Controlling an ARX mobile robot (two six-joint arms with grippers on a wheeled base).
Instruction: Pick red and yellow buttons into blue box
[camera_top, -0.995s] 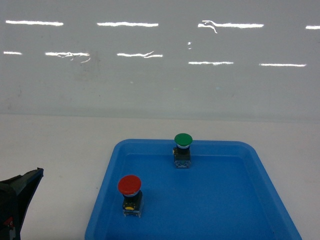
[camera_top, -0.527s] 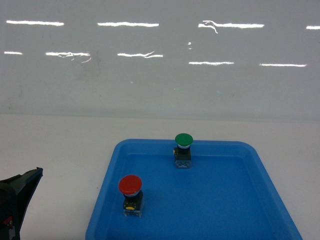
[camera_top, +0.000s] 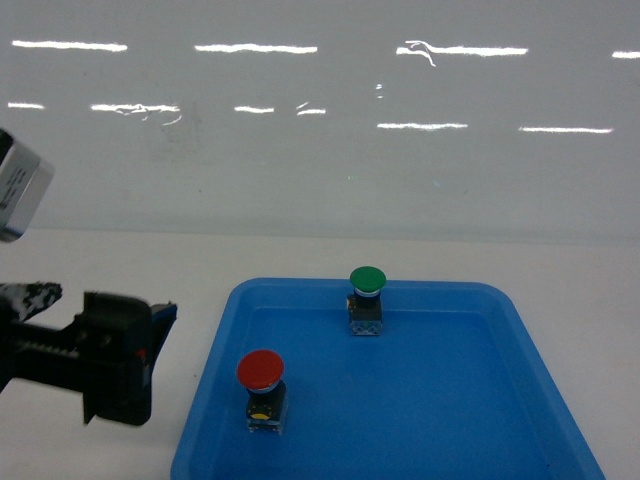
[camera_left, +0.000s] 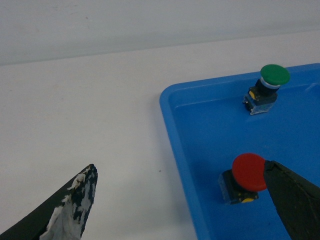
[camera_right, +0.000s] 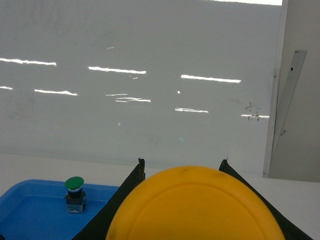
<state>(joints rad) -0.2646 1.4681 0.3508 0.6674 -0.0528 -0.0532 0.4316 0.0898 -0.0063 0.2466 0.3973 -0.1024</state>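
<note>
The red button (camera_top: 260, 372) stands upright at the near left of a shallow blue tray (camera_top: 480, 400); the left wrist view shows the red button (camera_left: 248, 172) too. My left gripper (camera_top: 135, 350) hovers open over the table just left of the tray. In the left wrist view the left gripper (camera_left: 180, 167) has one finger over the table and the other beside the red cap, nothing held. My right gripper (camera_right: 182, 161) is shut on the yellow button (camera_right: 195, 207), whose cap fills the space between the fingers. The blue box is out of view.
A green-capped button (camera_top: 367, 281) stands at the tray's far edge, and the same green-capped button (camera_right: 74, 183) shows in the right wrist view. The white table (camera_top: 110, 270) ends at a glossy white wall (camera_top: 320, 150). A grey rail (camera_right: 287, 100) leans at the right.
My left arm has swung right into the head view, toward the tray's left rim. The red and green buttons have not moved.
</note>
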